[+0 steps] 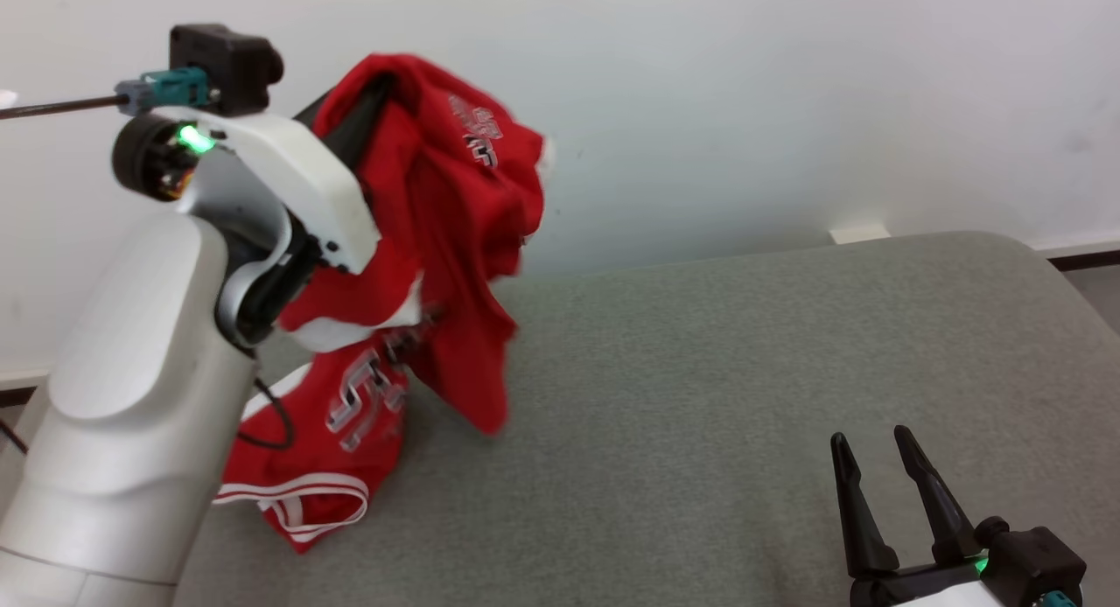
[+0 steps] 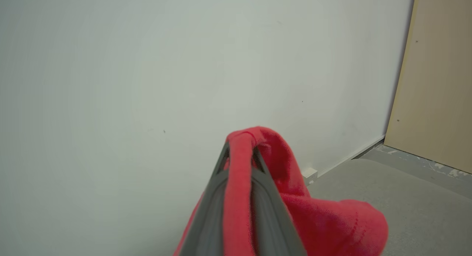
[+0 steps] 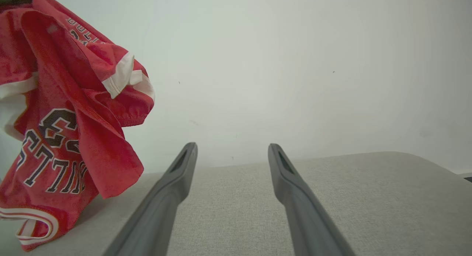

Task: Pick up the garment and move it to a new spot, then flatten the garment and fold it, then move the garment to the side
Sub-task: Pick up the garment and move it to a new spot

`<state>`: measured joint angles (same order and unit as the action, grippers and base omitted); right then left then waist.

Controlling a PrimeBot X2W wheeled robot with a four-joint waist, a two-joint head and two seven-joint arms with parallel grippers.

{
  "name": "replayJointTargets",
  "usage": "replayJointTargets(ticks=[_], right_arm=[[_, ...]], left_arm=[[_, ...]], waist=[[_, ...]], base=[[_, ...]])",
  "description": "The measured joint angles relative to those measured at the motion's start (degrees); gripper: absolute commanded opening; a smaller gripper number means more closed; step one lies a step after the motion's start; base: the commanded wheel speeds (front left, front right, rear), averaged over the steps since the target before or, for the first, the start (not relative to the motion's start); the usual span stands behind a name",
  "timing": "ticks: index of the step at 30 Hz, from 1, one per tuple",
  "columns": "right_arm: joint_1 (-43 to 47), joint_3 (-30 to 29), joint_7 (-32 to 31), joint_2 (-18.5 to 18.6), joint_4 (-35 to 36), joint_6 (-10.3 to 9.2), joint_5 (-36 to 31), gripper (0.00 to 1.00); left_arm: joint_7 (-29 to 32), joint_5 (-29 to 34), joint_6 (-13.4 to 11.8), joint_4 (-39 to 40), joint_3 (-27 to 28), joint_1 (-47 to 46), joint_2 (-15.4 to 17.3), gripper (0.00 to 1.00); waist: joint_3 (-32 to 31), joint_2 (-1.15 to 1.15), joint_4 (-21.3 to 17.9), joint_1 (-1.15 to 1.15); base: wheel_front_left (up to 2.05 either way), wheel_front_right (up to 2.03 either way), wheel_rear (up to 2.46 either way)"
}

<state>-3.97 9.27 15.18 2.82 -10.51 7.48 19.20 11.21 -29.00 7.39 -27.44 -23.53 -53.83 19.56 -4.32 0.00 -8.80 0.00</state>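
Up at the left of the head view, the red garment (image 1: 455, 240) hangs bunched from the left pincer (image 2: 240, 151), which is clamped tight on a fold of its cloth. Its white-striped lower hem trails onto the grey worktop (image 1: 700, 371). Well apart at the lower right, the right pincer (image 1: 870, 437) hovers over the worktop, spread wide and empty, facing the pale wall (image 1: 744, 108).

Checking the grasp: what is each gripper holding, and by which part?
The left gripper pinches a bunched fold of the red garment; which part cannot be told. The right gripper is open and empty.
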Motion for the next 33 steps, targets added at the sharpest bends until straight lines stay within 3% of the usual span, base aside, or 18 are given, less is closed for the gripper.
replayJointTargets(ticks=[8,13,20,25,28,29,33], right_arm=[[0.33,-0.87,-0.01,0.03,0.31,0.00,-0.16,1.00],[0.34,-0.64,0.00,0.02,0.10,0.00,-0.11,1.00],[-0.28,-0.15,-0.01,0.01,-0.10,0.00,-0.15,1.00],[-0.91,0.15,0.00,0.04,-0.80,0.00,-0.94,1.00],[-1.44,1.00,0.00,0.03,-1.31,0.00,-0.99,1.00],[-1.51,1.22,-0.01,0.05,-1.54,0.00,-0.99,1.00],[-1.75,1.71,0.00,0.46,-2.00,0.00,-0.97,1.00]], left_arm=[[0.32,-3.86,-0.41,9.83,-0.25,1.66,-4.03,0.00],[-2.33,-5.43,-1.25,11.14,-1.18,8.88,-7.00,0.00],[-11.03,-4.99,-1.48,4.77,-5.01,19.44,-11.67,0.00],[-16.85,-2.98,-0.82,-3.33,-11.12,23.01,-14.68,0.03],[-19.36,-2.48,-0.35,-7.88,-14.83,23.19,-15.68,0.49],[-19.78,-2.21,-0.32,-9.18,-15.94,23.17,-15.88,1.00],[-22.68,-2.67,-0.10,-11.18,-18.80,21.93,-16.48,1.00]], waist=[[0.33,0.00,-4.63,0.00],[1.64,0.00,-7.02,0.00],[3.91,0.00,-8.69,0.00],[4.80,0.00,-8.04,0.00],[5.08,0.00,-7.09,0.01],[5.16,0.00,-6.74,0.00],[5.26,0.00,-5.10,0.01]], base=[[0.00,0.00,0.00],[0.00,0.00,0.00],[0.00,0.00,0.00],[0.00,0.00,0.00],[0.00,0.00,0.00],[0.00,0.00,0.00],[0.00,0.00,0.00]])
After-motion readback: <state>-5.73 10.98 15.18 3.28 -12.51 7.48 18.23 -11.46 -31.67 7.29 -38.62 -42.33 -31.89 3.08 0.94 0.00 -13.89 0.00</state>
